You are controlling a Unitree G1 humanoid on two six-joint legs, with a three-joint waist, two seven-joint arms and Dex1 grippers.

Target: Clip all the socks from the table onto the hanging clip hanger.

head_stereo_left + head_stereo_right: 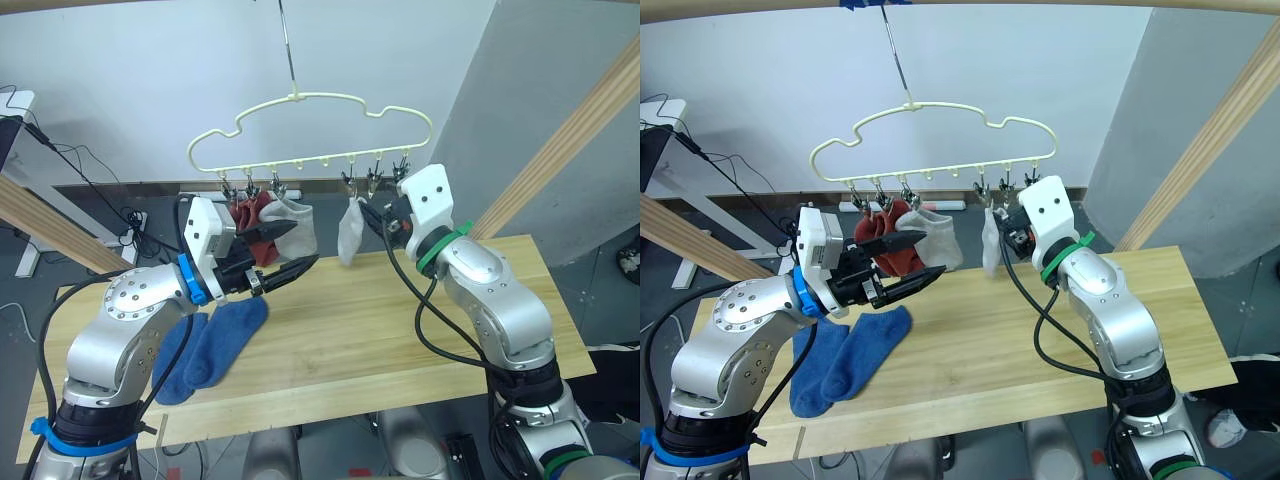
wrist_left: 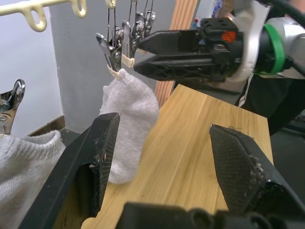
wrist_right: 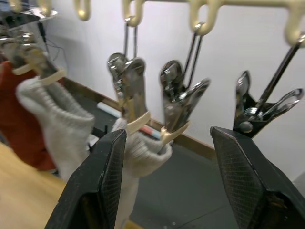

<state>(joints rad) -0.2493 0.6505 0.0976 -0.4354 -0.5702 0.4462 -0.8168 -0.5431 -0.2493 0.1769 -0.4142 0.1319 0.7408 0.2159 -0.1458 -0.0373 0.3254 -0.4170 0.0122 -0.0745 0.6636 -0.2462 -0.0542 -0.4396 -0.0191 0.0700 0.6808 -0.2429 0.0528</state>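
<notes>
Pale-yellow wire makes up the clip hanger (image 1: 310, 130), which hangs above the far edge of the bench (image 1: 400, 330) with its row of metal clips just ahead of both my pairs of fingers. No writing or brand can be read on anything.

My left fingers (image 1: 285, 252) are spread apart and hold nothing; they point across toward my right fingers (image 1: 378, 222). Just beyond my left fingertips hang two rust-red socks (image 1: 250, 212) and a light grey sock (image 1: 296, 225), clipped side by side. Below and behind these fingers, the two blue socks (image 1: 205, 345) lie flat on the bench, overlapping.

My right fingers are also parted and empty, raised to the clips. A second light grey sock (image 1: 351, 230) hangs from a clip (image 3: 131, 98) right at their tips, between my two pairs of fingers. Two clips (image 3: 183, 102) sit between my right fingers in the wrist view.
</notes>
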